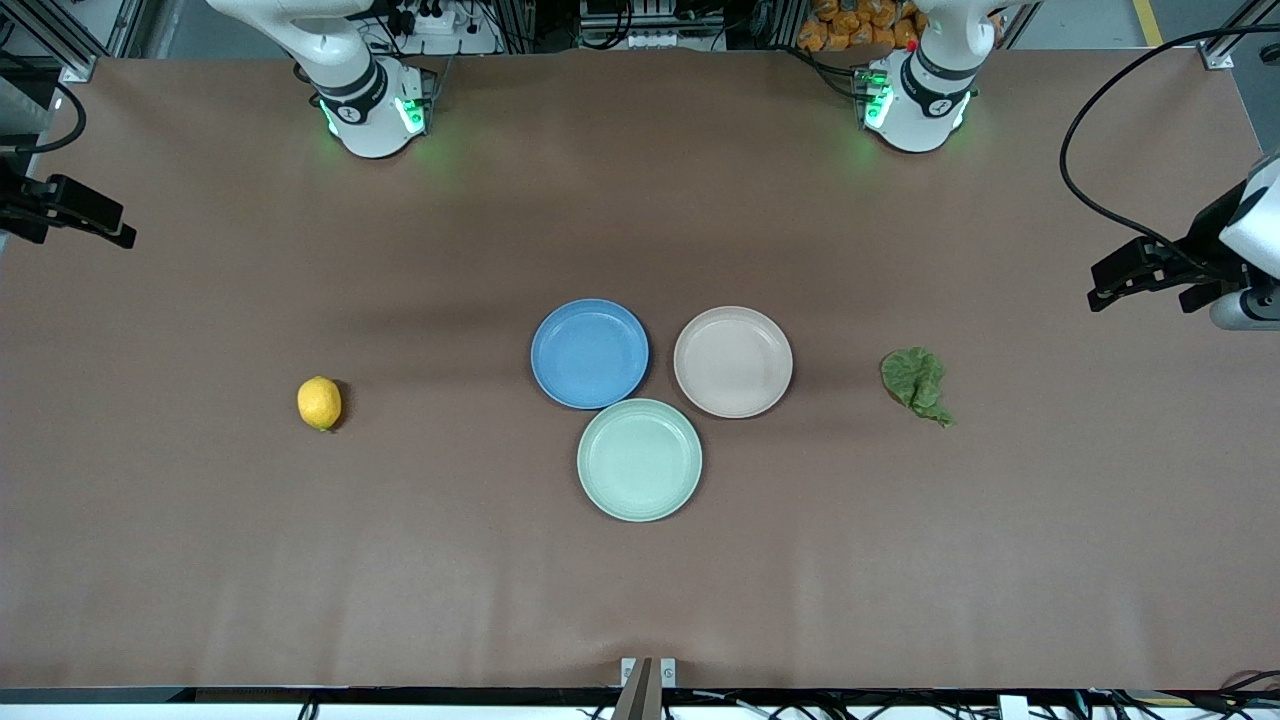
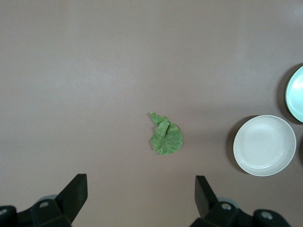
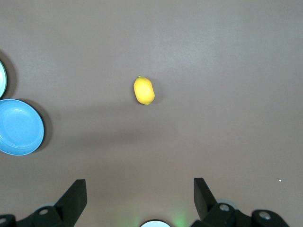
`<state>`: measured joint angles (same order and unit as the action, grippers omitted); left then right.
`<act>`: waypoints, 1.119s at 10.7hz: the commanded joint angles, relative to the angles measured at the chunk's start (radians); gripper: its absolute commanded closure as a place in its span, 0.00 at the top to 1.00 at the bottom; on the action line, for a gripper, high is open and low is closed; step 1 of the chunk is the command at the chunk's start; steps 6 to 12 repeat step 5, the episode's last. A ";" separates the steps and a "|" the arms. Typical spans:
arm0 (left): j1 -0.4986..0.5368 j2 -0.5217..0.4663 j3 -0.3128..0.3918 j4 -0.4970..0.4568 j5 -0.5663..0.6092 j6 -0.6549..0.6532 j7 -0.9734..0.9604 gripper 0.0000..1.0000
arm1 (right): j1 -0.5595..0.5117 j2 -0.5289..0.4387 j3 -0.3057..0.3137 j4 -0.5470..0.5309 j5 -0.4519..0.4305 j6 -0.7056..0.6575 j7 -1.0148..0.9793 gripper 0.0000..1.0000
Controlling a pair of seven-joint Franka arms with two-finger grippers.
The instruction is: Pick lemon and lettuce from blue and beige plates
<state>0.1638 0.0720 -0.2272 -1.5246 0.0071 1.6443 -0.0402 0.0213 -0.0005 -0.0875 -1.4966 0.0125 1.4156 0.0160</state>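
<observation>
The lemon lies on the bare table toward the right arm's end, well apart from the plates; it also shows in the right wrist view. The lettuce lies on the table toward the left arm's end, beside the beige plate; the left wrist view shows it too. The blue plate and the beige plate are both empty. My left gripper is open, high over the table's left-arm end. My right gripper is open, high over the right-arm end.
An empty mint-green plate sits by the blue and beige plates, nearer to the front camera. The beige plate shows in the left wrist view, the blue plate in the right wrist view. Brown table all round.
</observation>
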 commanded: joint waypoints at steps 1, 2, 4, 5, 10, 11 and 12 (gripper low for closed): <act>0.013 -0.015 -0.003 0.000 -0.024 -0.017 0.022 1.00 | -0.012 0.014 0.015 0.032 -0.031 -0.015 0.010 1.00; 0.013 -0.015 -0.003 0.000 -0.022 -0.021 0.020 1.00 | -0.011 0.014 0.015 0.032 -0.031 -0.014 0.010 1.00; 0.013 -0.017 -0.003 0.000 -0.018 -0.027 0.022 1.00 | -0.014 0.014 0.015 0.030 -0.029 -0.009 0.009 1.00; 0.013 -0.015 -0.004 0.000 -0.013 -0.027 0.022 1.00 | -0.014 0.014 0.015 0.032 -0.028 -0.007 0.009 1.00; 0.013 -0.015 -0.004 0.000 -0.013 -0.027 0.022 1.00 | -0.014 0.014 0.015 0.032 -0.028 -0.007 0.009 1.00; 0.013 -0.015 -0.004 0.000 -0.013 -0.027 0.022 1.00 | -0.014 0.014 0.015 0.032 -0.028 -0.007 0.009 1.00; 0.013 -0.015 -0.004 0.000 -0.013 -0.027 0.022 1.00 | -0.014 0.014 0.015 0.032 -0.028 -0.007 0.009 1.00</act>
